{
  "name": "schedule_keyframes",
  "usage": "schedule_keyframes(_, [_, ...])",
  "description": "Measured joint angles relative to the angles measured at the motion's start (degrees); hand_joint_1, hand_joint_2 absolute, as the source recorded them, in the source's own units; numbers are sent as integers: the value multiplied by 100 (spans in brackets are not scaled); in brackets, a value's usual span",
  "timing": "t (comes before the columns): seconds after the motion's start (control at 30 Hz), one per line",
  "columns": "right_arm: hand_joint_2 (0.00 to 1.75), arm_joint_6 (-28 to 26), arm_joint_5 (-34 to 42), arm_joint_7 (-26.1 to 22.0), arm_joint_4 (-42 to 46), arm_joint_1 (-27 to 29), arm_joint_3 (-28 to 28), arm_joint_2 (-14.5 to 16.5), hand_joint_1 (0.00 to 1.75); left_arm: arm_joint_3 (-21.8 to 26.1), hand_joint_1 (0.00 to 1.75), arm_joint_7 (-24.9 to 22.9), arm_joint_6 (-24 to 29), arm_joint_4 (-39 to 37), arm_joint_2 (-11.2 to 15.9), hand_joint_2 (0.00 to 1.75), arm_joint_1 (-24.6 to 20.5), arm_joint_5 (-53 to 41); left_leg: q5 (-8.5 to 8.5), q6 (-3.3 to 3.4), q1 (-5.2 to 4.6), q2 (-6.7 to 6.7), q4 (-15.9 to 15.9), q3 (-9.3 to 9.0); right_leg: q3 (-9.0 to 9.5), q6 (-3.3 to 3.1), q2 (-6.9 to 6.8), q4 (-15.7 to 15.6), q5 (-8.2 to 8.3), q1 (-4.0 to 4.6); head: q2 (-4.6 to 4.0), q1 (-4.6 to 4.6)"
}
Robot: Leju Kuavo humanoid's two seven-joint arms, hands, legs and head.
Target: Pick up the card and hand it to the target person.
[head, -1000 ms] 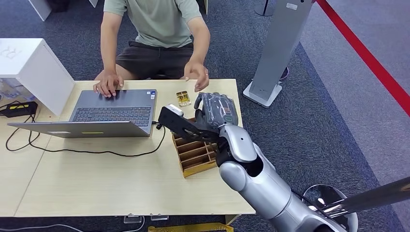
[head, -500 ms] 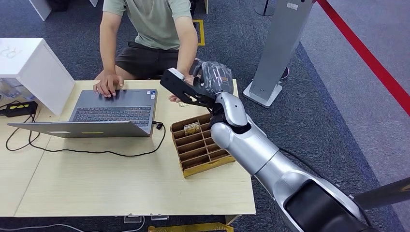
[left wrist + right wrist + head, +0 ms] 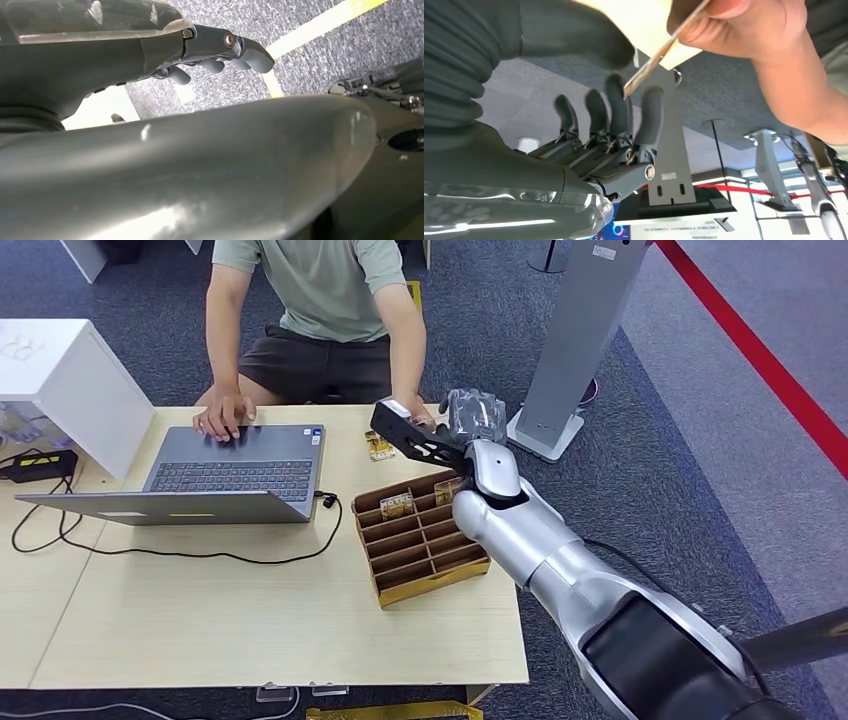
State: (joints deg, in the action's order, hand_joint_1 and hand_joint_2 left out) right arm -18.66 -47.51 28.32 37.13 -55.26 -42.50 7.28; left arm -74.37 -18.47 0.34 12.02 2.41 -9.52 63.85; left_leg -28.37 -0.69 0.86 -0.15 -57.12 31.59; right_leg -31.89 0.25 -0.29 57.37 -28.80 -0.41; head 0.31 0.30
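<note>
Since the earlier frame the right arm is reaching further out past the far right corner of the worktop [image 3: 250, 630], and the person's hand [image 3: 424, 420] is now meeting the right hand [image 3: 470, 415] there. In the right wrist view the person's hand [image 3: 744, 25] is pinching one end of the card [image 3: 659, 52], while the card's other end is lying against the robot's fingers [image 3: 616, 107] and under its thick thumb. The hand's fingers are standing apart and only loosely curled — whether they are gripping the card at this instant I cannot tell.

The handover looks to be in its last step. The next move calls for letting the card go cleanly, then drawing the arm back.

Room is tight on the way back: the slotted cardboard tray [image 3: 420, 540] is sitting just under the forearm, a second card [image 3: 378, 445] is lying beyond it, and the laptop [image 3: 235, 475] is standing to the left. The grey stand [image 3: 575, 350] is close on the right. The left hand [image 3: 220, 55] is hanging over carpet — fingers curled in, holding nothing.
</note>
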Motion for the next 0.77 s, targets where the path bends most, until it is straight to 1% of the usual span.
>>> schedule_keyframes(0.3, [175, -78, -176, -49, -206, -42, -3, -28, 0, -73, 0, 86, 17, 0, -18, 0, -27, 22, 0, 0, 0, 3, 0, -1, 0, 0, 4, 0, 0, 0, 0, 7])
schedule_keyframes(0.4, [175, -109, -12, -180, -54, -45, 9, -58, 0, -73, 0, 116, 31, 0, -18, 0, -25, 88, 0, 0, 0, 4, 0, -2, 0, 0, 5, 0, 0, 0, 0, 6])
schedule_keyframes(0.5, [175, -75, 246, -223, 373, 24, 55, -127, 0, -71, 0, 157, 46, 0, -18, 0, -3, 158, 0, 0, 0, 4, 0, -4, 0, 0, 5, 0, 0, 0, 0, 1])
schedule_keyframes(0.57, [175, -89, 418, -224, 788, 171, 112, -218, 0, -70, 0, 209, 68, 0, -18, 0, 29, 224, 0, 0, 0, 4, 0, -6, 0, 0, 5, 0, 0, 0, 0, -1])
schedule_keyframes(0.63, [175, -162, 596, -247, 1294, 421, 178, -341, 0, -69, 0, 267, 98, 0, -17, 0, 69, 305, -1, 0, 0, 4, 0, -7, 1, 0, 5, 0, 0, 0, 0, 2])
schedule_keyframes(0.73, [175, -253, 890, -363, 2207, 977, 298, -564, 0, -65, 0, 326, 149, 0, -12, 0, 148, 457, -1, 0, 0, 4, 0, -7, 1, 1, 5, -3, -1, 0, 0, 7])
schedule_keyframes(0.77, [175, -259, 943, -390, 2357, 1076, 317, -602, 0, -64, 0, 333, 156, 0, -11, 0, 162, 483, -1, 0, 0, 3, 0, -7, 1, 1, 5, -4, -1, 0, 0, 5])
